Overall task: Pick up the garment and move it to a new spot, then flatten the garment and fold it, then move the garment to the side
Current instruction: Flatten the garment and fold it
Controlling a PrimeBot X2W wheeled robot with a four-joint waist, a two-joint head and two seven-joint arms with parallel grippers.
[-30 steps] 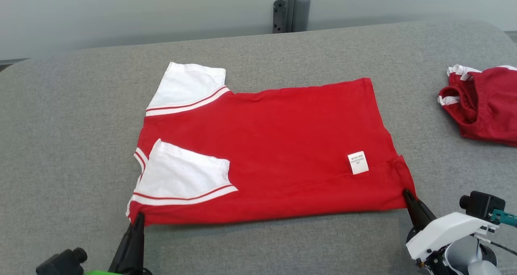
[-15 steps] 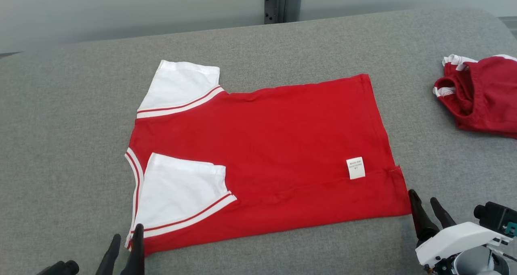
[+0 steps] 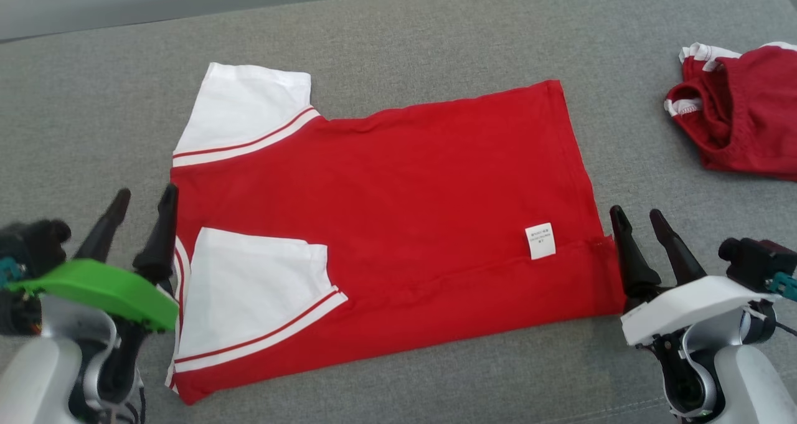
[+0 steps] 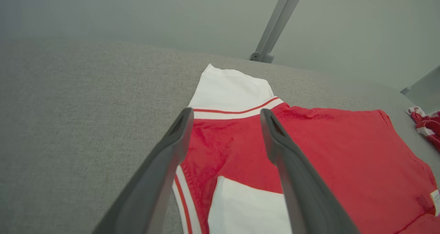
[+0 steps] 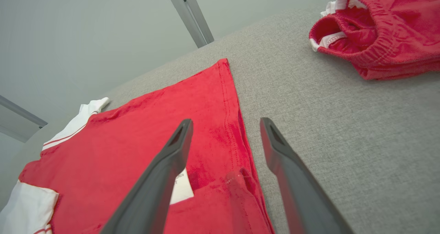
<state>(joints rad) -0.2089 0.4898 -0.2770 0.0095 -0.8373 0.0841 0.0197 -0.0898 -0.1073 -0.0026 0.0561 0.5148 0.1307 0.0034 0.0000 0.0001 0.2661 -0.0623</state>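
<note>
Garment (image 3: 386, 225) lies spread flat in the middle of the grey bench (image 3: 436, 32). It is a red shirt with its collar end towards my left and its hem towards my right. Its far white sleeve (image 3: 243, 113) sticks out over the bench, and its near white sleeve (image 3: 249, 287) is turned in on top of the red body. A small white label (image 3: 540, 241) shows on the red cloth near the hem.

My left tool (image 3: 145, 193) stands at the shirt's left edge with its two dark fingers spread wide and nothing between them. In the head view its inner finger overlaps the striped trim at that edge, and the outer finger is over bare bench. From the left wrist view the fingers straddle that same striped edge, with the far sleeve beyond their tips. Neither finger touches the cloth.

My right tool (image 3: 636, 213) is at the hem, near the shirt's near right corner, also spread wide and holding nothing. In the right wrist view one finger lies over the red cloth just above the label, and the other is over the grey bench beside the hem.

A second red garment with white trim (image 3: 741, 119) sits crumpled at the far right of the bench, well apart from the shirt.
</note>
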